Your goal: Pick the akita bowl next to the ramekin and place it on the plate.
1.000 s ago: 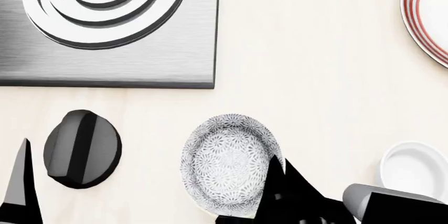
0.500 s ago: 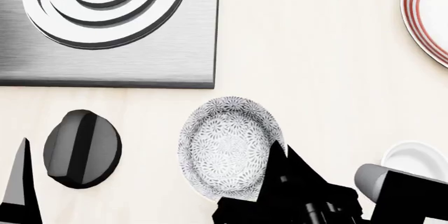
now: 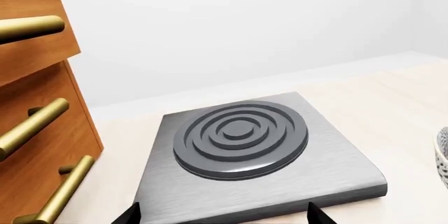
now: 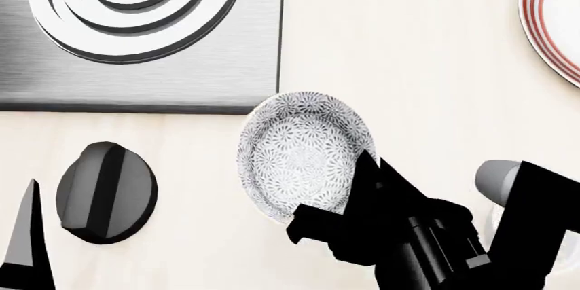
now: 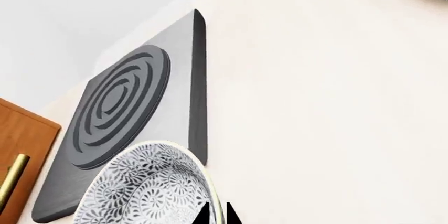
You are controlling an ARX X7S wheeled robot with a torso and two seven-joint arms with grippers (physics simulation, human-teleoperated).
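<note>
Pale wooden countertop (image 4: 426,66) lies bare between the white, grey-flowered akita bowl (image 4: 303,154) and the red-ringed white plate (image 4: 553,18) at far right. Over the last second the bowl has risen and drifted toward the brushed-steel hob plate (image 4: 136,32), its rim pinched in the black right gripper (image 4: 363,188), so the carry looks begun. The hob's edge sits close; the left gripper (image 4: 23,236) idles, its jaws impossible to judge.

Steel hotplate (image 4: 136,32), black knob (image 4: 106,193), wooden drawers (image 3: 35,129)
</note>
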